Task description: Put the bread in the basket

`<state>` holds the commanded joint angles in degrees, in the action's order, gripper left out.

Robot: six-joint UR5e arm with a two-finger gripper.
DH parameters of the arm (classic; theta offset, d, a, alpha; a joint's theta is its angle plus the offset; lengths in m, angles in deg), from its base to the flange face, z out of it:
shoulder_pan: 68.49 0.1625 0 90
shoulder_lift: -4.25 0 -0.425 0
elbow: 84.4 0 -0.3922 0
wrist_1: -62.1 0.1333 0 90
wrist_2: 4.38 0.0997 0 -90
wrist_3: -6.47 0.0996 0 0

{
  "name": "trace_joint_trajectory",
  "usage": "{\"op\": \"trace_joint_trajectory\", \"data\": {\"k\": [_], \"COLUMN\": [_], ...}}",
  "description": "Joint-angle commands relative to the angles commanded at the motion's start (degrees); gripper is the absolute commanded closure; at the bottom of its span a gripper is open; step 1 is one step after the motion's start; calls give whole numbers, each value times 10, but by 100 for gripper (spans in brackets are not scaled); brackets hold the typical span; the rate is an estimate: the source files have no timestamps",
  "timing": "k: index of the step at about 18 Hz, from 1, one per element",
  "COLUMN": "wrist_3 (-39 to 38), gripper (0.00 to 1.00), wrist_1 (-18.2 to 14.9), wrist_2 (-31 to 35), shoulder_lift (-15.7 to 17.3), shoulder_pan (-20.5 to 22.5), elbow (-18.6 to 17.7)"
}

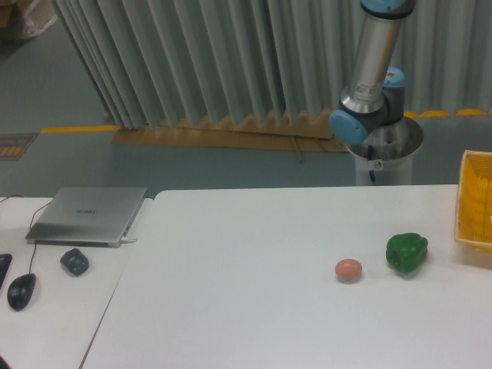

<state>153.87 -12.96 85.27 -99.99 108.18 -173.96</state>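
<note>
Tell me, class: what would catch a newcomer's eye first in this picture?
Probably the green pepper on the white table, right of centre, with a small brown egg just to its left. Next comes the bright yellow basket, cut off by the right edge. The robot arm rises behind the table; its claw is out of view, and no bread shows.

Grey pleated curtains (192, 61) hung behind a white table (254, 307); a yellow line (77, 129) crossed the grey-green floor (69, 154).

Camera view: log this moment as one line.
arm raised behind table | pincer out of frame | bread not visible | basket at right edge | egg beside pepper
</note>
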Motion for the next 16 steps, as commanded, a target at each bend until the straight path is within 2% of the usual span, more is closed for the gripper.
{"op": "trace_joint_trajectory", "data": {"k": [2,5,16], "wrist_3": [-27,-122,-364], "gripper": [0,0,0], "wrist_1": [-3,-3,-47], "wrist_2": [3,4,9], "shoulder_lift": [19,39,62], "shoulder_pan": [-22,-66,-212], "elbow": [-1,-12,-13]}}
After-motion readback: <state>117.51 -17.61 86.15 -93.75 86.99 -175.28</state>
